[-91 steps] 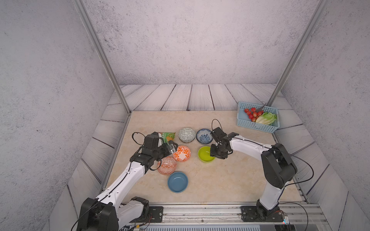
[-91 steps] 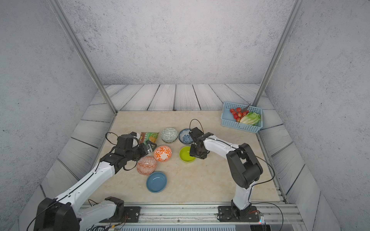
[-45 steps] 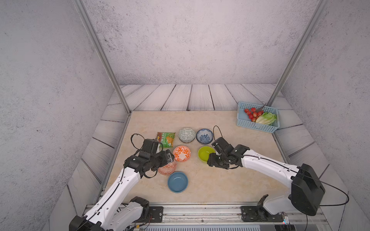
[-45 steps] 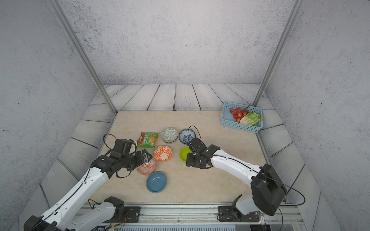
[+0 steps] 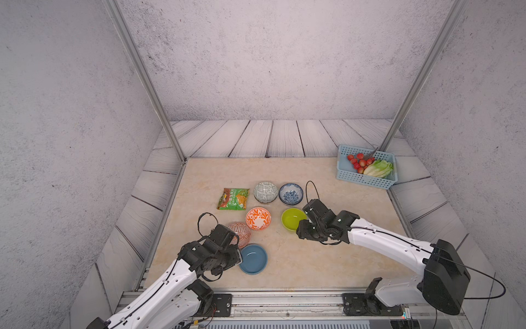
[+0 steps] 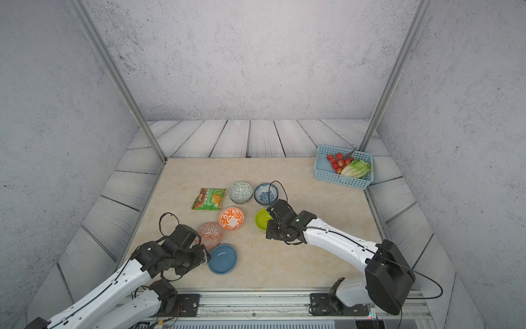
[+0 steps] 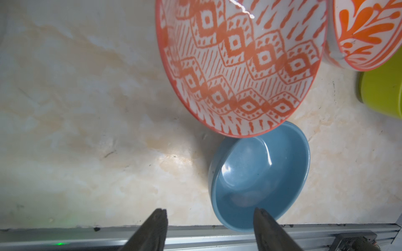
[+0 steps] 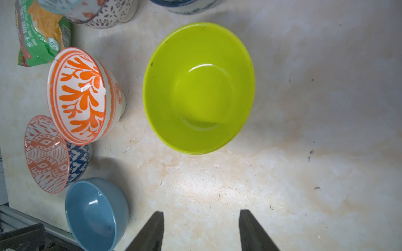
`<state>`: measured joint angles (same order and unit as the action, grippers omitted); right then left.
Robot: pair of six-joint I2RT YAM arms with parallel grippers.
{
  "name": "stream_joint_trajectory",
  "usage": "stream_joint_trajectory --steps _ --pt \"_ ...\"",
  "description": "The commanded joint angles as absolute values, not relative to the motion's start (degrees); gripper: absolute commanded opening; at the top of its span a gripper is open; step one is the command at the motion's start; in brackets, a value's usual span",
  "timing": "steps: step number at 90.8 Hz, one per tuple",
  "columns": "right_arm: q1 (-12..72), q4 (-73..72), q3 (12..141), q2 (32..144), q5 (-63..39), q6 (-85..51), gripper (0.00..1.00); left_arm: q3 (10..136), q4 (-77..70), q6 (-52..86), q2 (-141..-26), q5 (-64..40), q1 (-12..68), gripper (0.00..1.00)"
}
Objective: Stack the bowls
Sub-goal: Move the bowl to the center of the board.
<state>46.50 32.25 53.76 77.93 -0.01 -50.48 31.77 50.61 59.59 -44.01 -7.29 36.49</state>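
Several bowls stand on the table. A plain blue bowl (image 5: 253,259) is at the front, and an orange diamond-patterned bowl (image 5: 240,234) sits nested in a blue-patterned bowl (image 8: 79,159) behind it. Further back are an orange leaf-patterned bowl (image 5: 258,218), a lime bowl (image 5: 293,220), a grey-green bowl (image 5: 265,192) and a blue-floral bowl (image 5: 291,194). My left gripper (image 7: 210,214) is open at the plain blue bowl's (image 7: 258,180) rim, one finger over it. My right gripper (image 8: 201,213) hangs open and empty over bare table just in front of the lime bowl (image 8: 199,87).
A green snack packet (image 5: 233,198) lies left of the grey-green bowl. A light blue basket (image 5: 345,173) with tomatoes and lettuce stands at the back right. The metal rail (image 7: 87,236) runs along the table's front edge, close to my left gripper.
My left gripper has drawn back from the orange bowls to the plain blue bowl, its jaws narrower. My right arm has swung round and pulled back to the lime bowl's front side.
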Motion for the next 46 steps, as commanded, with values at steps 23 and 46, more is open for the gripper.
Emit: stream_joint_trajectory --steps 23,46 --pt "46.8 31.8 53.9 77.3 2.1 -49.1 0.54 30.8 44.4 60.8 -53.6 -7.6 39.3 0.58" --pt "46.8 32.2 54.4 77.4 2.7 -48.8 0.52 31.7 43.4 60.1 -56.6 -8.1 41.1 0.40"
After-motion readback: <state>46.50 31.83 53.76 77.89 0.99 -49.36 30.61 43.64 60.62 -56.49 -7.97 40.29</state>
